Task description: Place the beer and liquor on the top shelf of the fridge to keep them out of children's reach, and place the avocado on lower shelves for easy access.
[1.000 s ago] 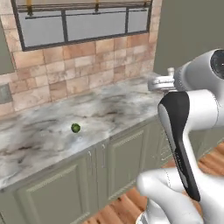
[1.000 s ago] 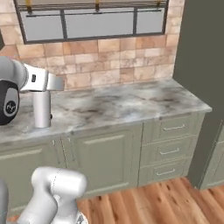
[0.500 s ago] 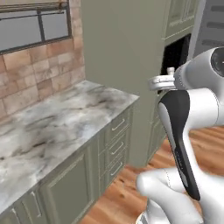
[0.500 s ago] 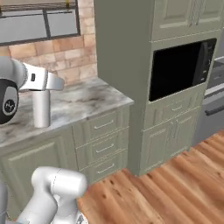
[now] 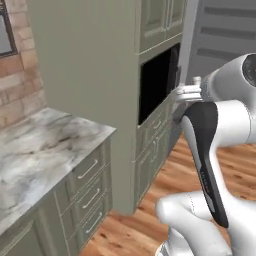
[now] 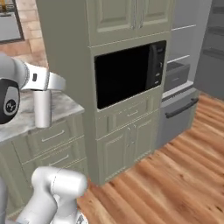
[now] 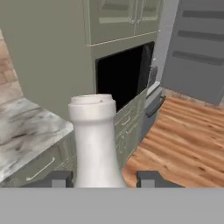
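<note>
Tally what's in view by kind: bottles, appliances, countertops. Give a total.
White bottle: 1
Black microwave: 1
Fridge: 1
Marble counter: 1
Total: 4

Open wooden floor ahead on the right; tall sage-green cabinet column with its black microwave blocks the left, marble bench beside it.
</note>
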Available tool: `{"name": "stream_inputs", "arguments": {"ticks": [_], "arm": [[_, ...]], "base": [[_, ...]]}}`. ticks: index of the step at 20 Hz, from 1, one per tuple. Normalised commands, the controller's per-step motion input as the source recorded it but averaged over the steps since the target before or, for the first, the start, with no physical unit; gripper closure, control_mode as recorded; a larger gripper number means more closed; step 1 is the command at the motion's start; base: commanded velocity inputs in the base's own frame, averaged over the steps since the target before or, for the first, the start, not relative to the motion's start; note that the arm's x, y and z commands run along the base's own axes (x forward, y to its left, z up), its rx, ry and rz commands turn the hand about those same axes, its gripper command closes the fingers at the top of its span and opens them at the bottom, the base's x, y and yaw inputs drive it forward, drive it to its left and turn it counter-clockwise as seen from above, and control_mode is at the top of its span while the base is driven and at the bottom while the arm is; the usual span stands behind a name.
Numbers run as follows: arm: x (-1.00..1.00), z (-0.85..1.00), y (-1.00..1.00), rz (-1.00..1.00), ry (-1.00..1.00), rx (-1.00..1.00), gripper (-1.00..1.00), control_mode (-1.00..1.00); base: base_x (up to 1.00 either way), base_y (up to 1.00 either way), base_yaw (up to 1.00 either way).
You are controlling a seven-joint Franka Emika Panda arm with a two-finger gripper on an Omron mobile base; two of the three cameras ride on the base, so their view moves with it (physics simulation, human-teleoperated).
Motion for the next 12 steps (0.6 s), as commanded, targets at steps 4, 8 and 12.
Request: {"name": "stream_inputs", "arguments": {"ticks": [4, 8, 12], "arm": [[0.0, 0.0, 0.0, 0.0, 0.0, 0.0, 1.0, 1.0], [0.0, 0.0, 0.0, 0.0, 0.0, 0.0, 1.0, 1.0], [0.0, 0.0, 0.0, 0.0, 0.0, 0.0, 1.0, 1.0]], "base": [[0.67, -0.95, -0.06], [0.78, -1.0, 0.05], [0.8, -1.0, 0.23]]}}
